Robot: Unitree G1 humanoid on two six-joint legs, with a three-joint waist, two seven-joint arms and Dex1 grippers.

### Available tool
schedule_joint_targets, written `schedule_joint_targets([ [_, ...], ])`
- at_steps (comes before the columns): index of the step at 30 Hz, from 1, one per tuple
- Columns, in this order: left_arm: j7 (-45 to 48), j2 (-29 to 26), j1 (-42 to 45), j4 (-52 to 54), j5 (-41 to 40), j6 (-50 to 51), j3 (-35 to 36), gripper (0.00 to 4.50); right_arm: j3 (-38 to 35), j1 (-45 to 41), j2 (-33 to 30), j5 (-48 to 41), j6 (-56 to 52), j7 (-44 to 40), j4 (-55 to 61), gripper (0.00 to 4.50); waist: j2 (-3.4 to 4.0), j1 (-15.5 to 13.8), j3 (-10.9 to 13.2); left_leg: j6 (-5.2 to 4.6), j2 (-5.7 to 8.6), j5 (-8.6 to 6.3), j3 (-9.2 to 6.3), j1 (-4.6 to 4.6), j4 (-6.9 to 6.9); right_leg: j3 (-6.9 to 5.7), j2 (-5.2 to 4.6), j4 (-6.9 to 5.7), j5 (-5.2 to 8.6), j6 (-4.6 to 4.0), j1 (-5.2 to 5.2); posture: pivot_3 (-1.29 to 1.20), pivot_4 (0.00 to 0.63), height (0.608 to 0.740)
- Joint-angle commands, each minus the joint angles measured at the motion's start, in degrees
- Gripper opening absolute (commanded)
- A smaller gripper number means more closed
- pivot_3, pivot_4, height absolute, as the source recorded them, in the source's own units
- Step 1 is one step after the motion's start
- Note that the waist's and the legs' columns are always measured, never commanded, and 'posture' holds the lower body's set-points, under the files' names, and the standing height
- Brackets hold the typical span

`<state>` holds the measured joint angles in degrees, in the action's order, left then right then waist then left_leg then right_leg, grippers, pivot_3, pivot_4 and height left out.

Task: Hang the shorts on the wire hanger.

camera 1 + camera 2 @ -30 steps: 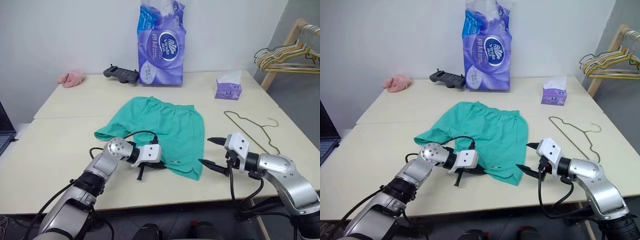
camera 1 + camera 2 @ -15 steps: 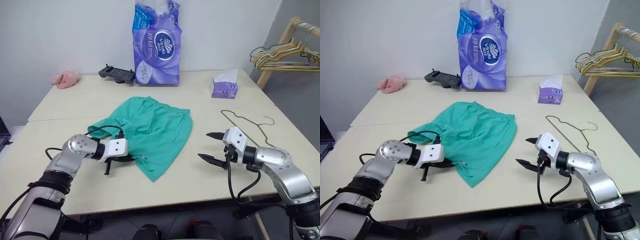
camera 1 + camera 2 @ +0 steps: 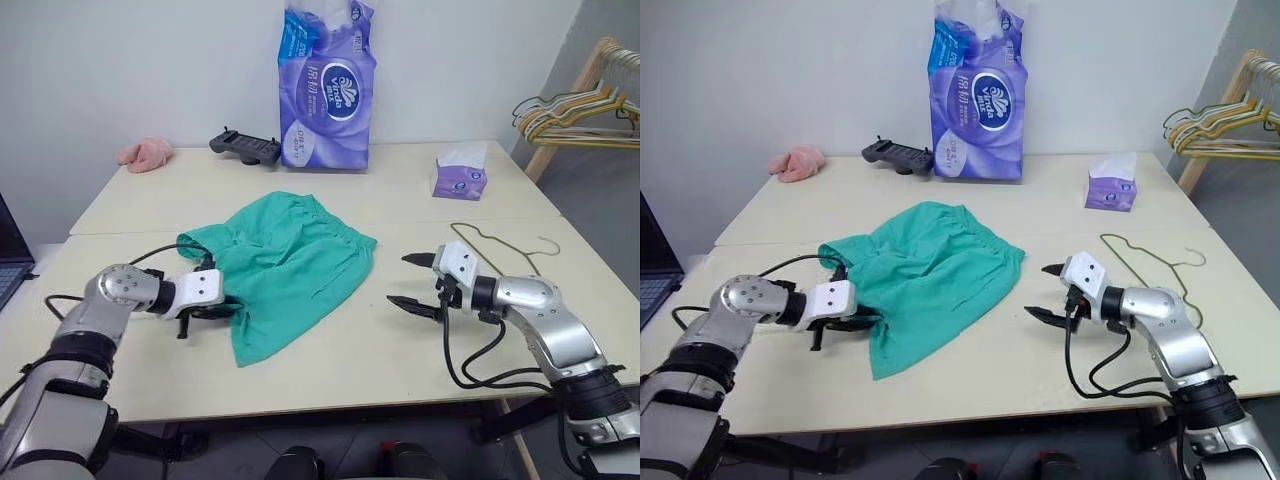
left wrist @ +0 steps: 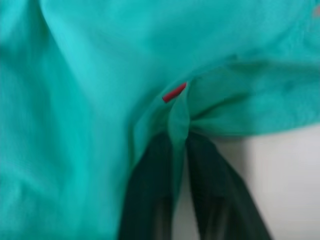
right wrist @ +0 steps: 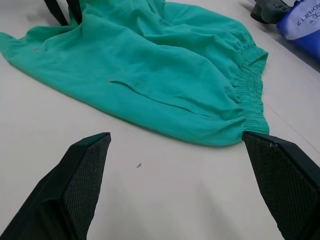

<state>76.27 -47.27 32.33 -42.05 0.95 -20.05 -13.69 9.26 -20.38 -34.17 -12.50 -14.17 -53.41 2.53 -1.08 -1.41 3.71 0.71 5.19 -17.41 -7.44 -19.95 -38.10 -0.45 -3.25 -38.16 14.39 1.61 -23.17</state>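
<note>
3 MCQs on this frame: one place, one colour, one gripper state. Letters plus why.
1. Where does the wire hanger lie?
A. on the table, on the robot's right of the shorts
B. on top of the shorts
C. beside the pink cloth

2. What colour is the tissue box?
A. red
B. purple
C. yellow

3. How is the right gripper?
A. shut on the hanger
B. shut on the shorts
C. open, holding nothing

Answers:
1 A: it rests flat on the table, apart from the shorts.
2 B: its printed sides are purple.
3 C: its fingers stand wide apart over bare table, short of the waistband.
</note>
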Motion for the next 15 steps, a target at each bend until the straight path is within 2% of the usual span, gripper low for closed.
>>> schedule_joint_targets([
  [1,2.1,-0.2,-0.5,8.0,-5.4,7.8,3.7,2.18,-0.8,-2.3,0.5,0.0,1.1,-0.2,0.0,4.5,0.0,0.1,0.0,0.0,-0.02,0.0,0.0,0.0,0.0,0.0,0.01,-0.01,0.0,0.0,-0.01,0.07,0.049,0.74],
  [8,7.4,-4.1,-4.6,23.9,-12.5,24.6,6.6,4.36,-1.1,-3.1,0.9,-0.1,1.0,-0.5,-1.0,4.5,0.01,0.4,0.0,0.01,-0.08,0.0,0.0,0.02,0.05,0.03,0.02,-0.02,0.0,-0.01,-0.04,0.07,0.046,0.74],
  [14,10.8,-8.1,-5.8,32.5,-16.2,33.5,7.3,4.46,-0.8,-4.2,1.5,-0.2,0.7,-1.0,-2.2,4.5,0.02,0.1,0.0,0.01,-0.06,0.0,0.0,0.03,0.05,0.02,0.06,0.0,-0.01,-0.02,-0.01,0.08,0.043,0.74],
  [15,6.5,-5.5,-3.4,30.7,-15.7,33.2,8.4,4.46,-0.8,-5.6,2.6,0.3,-0.2,0.4,-4.5,4.5,0.03,0.1,0.0,0.01,-0.06,0.0,0.01,0.03,0.05,0.02,0.06,0.0,-0.01,-0.02,-0.01,0.08,0.041,0.74],
])
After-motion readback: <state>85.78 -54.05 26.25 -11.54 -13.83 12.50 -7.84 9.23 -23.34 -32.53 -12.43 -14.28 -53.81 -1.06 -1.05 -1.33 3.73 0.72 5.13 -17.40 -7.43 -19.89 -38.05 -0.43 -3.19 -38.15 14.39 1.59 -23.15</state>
